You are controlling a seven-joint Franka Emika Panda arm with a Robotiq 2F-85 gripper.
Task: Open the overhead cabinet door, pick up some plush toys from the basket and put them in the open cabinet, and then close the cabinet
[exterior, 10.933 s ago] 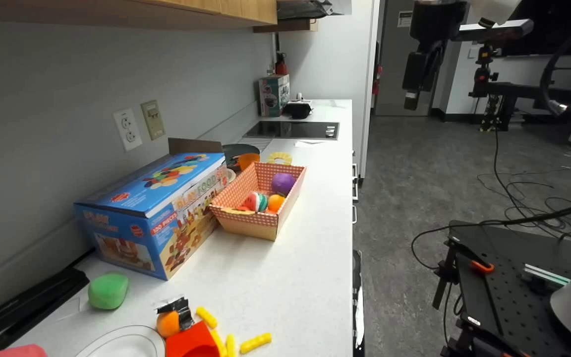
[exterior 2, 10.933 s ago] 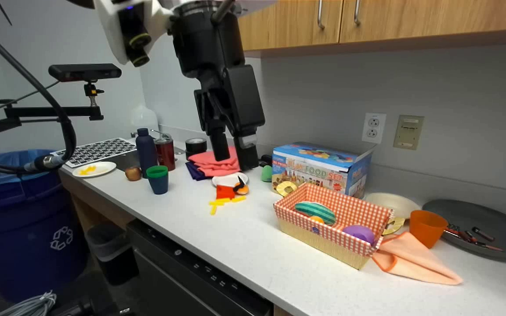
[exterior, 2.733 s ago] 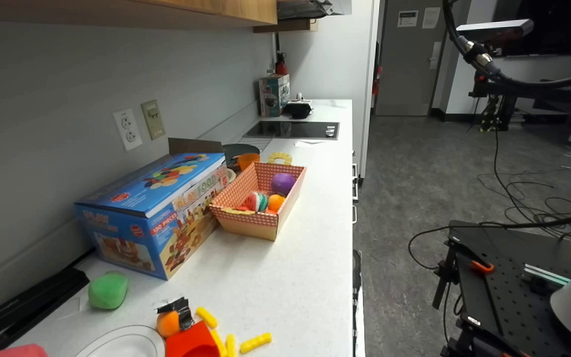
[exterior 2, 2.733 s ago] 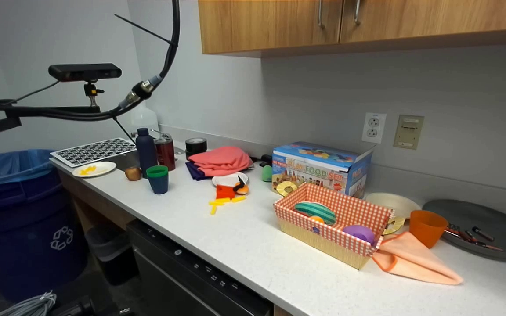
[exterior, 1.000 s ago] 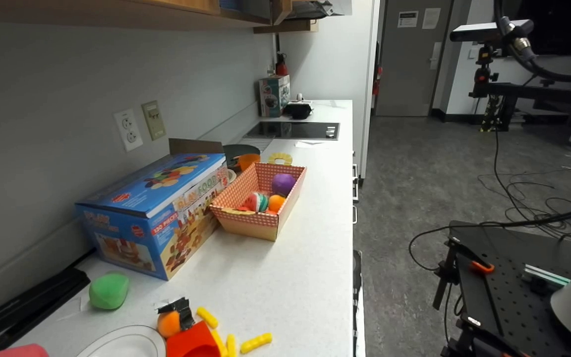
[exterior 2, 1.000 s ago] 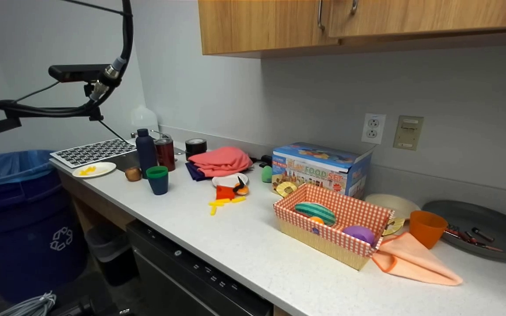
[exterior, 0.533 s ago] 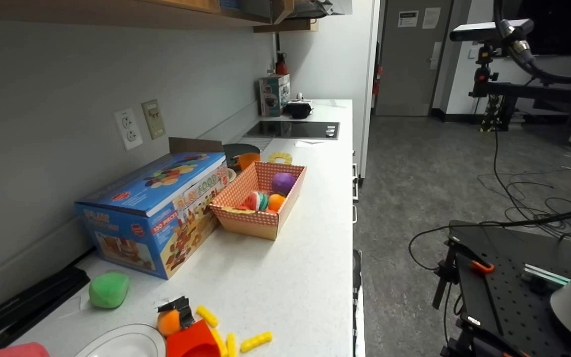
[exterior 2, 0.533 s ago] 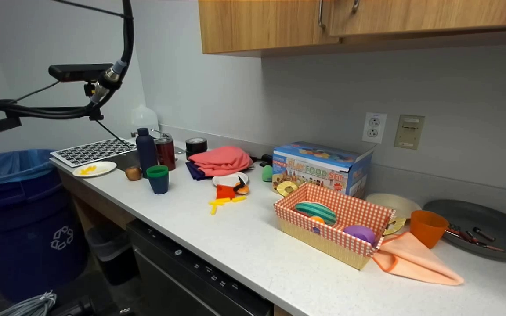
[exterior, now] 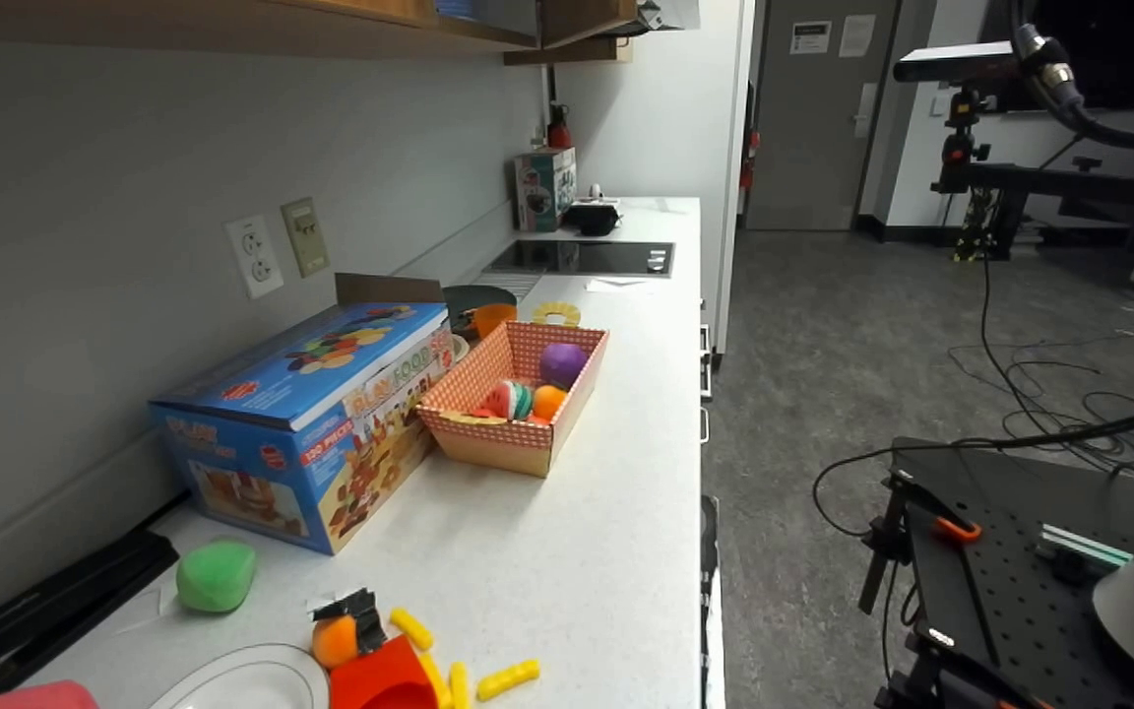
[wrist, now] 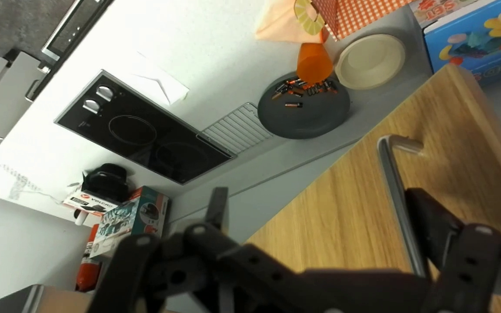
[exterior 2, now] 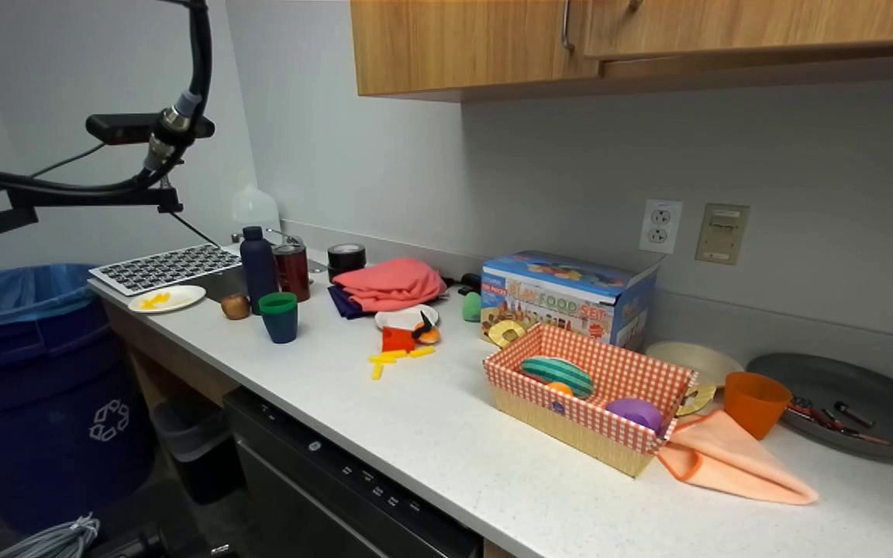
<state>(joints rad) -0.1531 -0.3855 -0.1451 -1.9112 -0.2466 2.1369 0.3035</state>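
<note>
Wrist view | end effector (wrist: 318, 198) spread, finger (wrist: 434, 219) beside handle (wrist: 400, 213) near cabinet door (wrist: 342, 208) corner | I fear slipping: handle unclamped

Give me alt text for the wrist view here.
Open black pincer, one finger right beside the metal bar handle of an overhead wooden cabinet door; the counter below holds a cooktop, orange cup and gray plate with batteries.

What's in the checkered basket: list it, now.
Inside the basket: a purple toy, a green-striped watermelon toy, an orange toy, and something red, partly covered. What lies beneath them is hidden.
</note>
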